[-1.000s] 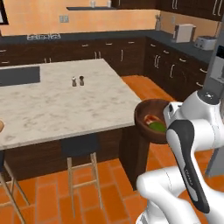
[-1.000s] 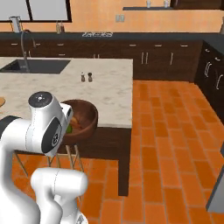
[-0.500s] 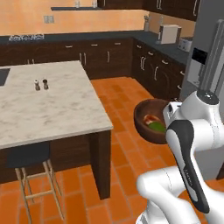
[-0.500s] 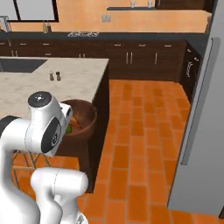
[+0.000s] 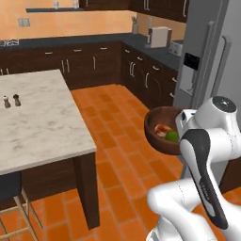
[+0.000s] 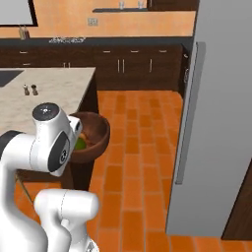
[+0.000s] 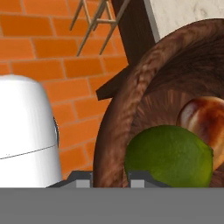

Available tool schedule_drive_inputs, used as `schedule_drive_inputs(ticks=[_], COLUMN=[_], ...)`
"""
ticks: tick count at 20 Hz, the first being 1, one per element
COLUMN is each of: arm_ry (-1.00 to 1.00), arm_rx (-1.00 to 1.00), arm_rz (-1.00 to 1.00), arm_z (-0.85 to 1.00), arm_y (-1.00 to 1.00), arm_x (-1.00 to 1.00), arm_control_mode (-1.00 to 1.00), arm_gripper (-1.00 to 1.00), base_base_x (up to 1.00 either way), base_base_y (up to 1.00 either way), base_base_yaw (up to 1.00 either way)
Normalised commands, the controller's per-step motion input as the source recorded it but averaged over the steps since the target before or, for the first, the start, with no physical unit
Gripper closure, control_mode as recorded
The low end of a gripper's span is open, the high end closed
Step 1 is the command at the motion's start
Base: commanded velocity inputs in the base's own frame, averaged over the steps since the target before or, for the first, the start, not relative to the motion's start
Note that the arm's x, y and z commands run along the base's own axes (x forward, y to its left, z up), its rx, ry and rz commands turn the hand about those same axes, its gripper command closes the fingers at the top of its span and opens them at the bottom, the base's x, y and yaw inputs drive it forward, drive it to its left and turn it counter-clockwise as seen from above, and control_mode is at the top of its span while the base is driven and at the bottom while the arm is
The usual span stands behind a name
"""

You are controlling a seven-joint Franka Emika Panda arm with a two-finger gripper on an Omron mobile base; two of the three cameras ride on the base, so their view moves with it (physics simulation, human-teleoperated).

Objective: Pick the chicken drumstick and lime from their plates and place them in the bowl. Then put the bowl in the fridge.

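Observation:
The dark-brown wooden bowl [image 5: 156,135] [image 6: 97,137] hangs in the air in front of the arm, over the orange floor. My gripper [image 7: 111,178] is shut on the bowl's rim [image 7: 119,114], one fingertip on each side of the wall. Inside lie the green lime [image 7: 169,155] [image 5: 172,136] and the reddish-brown chicken drumstick [image 7: 204,119] [image 5: 163,129]. The grey fridge [image 5: 207,56] [image 6: 221,98] stands to the right with one door open, long handles [image 6: 186,113] facing me. The two plates are out of view.
The marble island counter [image 5: 42,122] [image 6: 49,93] is on the left with salt and pepper shakers [image 5: 10,101]. A stool [image 5: 9,188] stands under its edge. Dark cabinets line the back wall. Open tiled floor [image 6: 133,147] lies between island and fridge.
The whole picture has slid left: the base has turned right toward the fridge, which now looms large. The bowl stays held in the same spot relative to the arm.

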Motion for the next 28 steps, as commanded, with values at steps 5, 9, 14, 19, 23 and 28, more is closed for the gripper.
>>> schedule_drive_inputs(ticks=[5, 9, 14, 19, 23, 28], arm_ry=[0.0, 0.0, 0.0, 0.0, 0.0, 0.0], arm_rx=[0.0, 0.0, 0.0, 0.0, 0.0, 0.0], arm_rz=[0.0, 0.0, 0.0, 0.0, 0.0, 0.0], arm_z=[0.0, 0.0, 0.0, 0.0, 0.0, 0.0], arm_y=[0.0, 0.0, 0.0, 0.0, 0.0, 0.0], arm_x=[0.0, 0.0, 0.0, 0.0, 0.0, 0.0], arm_control_mode=[1.0, 1.0, 1.0, 1.0, 1.0, 1.0], arm_gripper=[1.0, 1.0, 1.0, 1.0, 1.0, 1.0], base_base_x=[0.53, 0.73, 0.61, 0.47, 0.39, 0.38], base_base_y=[-0.05, -0.01, -0.17, -0.27, -0.31, 0.07], base_base_yaw=[-0.24, -0.2, 0.0, 0.03, 0.0, 0.0])
